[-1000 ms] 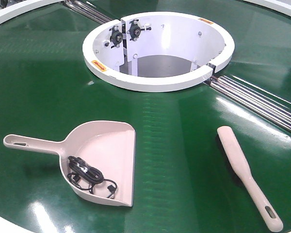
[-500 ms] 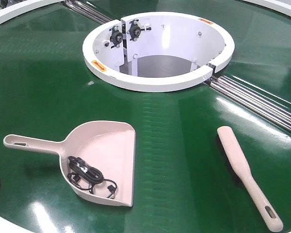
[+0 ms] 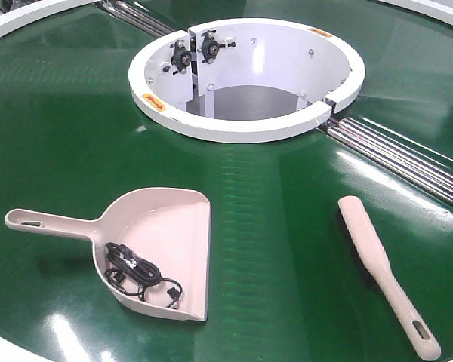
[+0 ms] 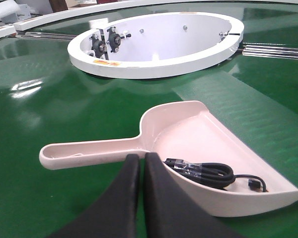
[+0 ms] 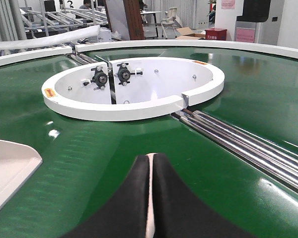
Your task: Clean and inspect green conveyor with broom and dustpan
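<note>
The dustpan lies on the green conveyor at front left, handle pointing left, with a coiled black cable inside. The broom lies flat at front right, handle toward the near edge. Neither gripper holds anything. In the left wrist view my left gripper is shut and empty, its tips just short of where the dustpan meets its handle. My right gripper is shut. Only a thin pale strip of the broom shows through the slit between its fingers.
The white ring-shaped hub stands open in the belt's middle, with bearings on its inner wall. Steel rollers run from the hub to the right. The conveyor's white rim curves along the near left edge.
A dark shape entered at the front view's left edge half a second ago and has drawn back to a sliver. Dustpan, cable and broom have not moved.
</note>
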